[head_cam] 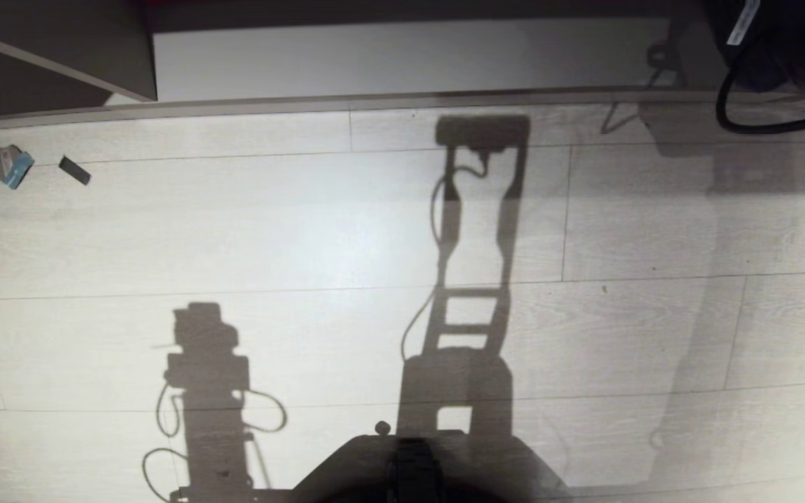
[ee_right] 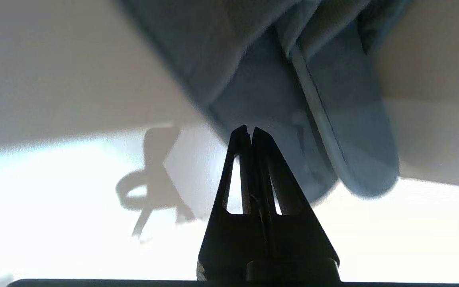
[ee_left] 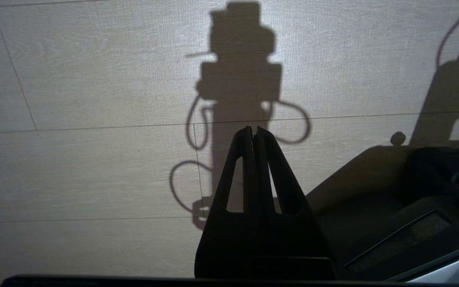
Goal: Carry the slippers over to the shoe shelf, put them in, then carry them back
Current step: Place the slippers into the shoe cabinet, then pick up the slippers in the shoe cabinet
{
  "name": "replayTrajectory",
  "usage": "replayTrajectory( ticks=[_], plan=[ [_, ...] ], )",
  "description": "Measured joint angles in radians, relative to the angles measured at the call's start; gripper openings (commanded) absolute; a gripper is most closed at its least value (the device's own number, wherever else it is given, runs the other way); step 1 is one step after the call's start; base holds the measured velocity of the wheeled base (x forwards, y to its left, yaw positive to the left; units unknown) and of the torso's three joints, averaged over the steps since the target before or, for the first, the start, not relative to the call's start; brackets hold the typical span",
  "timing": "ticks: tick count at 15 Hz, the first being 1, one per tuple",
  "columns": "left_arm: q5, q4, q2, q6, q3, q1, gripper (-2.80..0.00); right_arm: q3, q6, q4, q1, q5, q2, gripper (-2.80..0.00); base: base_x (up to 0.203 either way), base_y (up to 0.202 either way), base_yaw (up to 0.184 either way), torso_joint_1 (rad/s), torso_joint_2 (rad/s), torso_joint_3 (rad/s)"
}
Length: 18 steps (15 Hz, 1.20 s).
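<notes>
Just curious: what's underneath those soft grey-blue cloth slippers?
Under the soft grey-blue cloth slippers lies a pale flat surface; the part directly beneath them is covered. The shut right gripper points at them.

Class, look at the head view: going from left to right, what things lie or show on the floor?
Small grey-and-blue scrap → dark flat strip → shadow of the left arm → shadow of the robot's trunk → black cable loop.

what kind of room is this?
Likely a home or hotel-style room: pale wood-plank floor, a low furniture base board along its far edge, and cloth slippers by the right gripper.
</notes>
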Motion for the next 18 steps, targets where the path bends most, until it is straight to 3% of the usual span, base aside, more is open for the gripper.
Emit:
replayTrajectory(
  ticks=[6, 18],
  plan=[
    [0.000, 0.000, 0.000, 0.001, 0.000, 0.000, -2.80, 0.336, 0.001, 0.000, -0.002, 0.153, -0.237, -2.80, 0.000, 0.000, 0.000, 0.000, 0.00, 0.000],
    [0.000, 0.000, 0.000, 0.000, 0.000, 0.000, -2.80, 0.904, 0.012, 0.012, -0.001, 0.319, -0.899, -2.80, 0.000, 0.000, 0.000, 0.000, 0.00, 0.000]
  ],
)
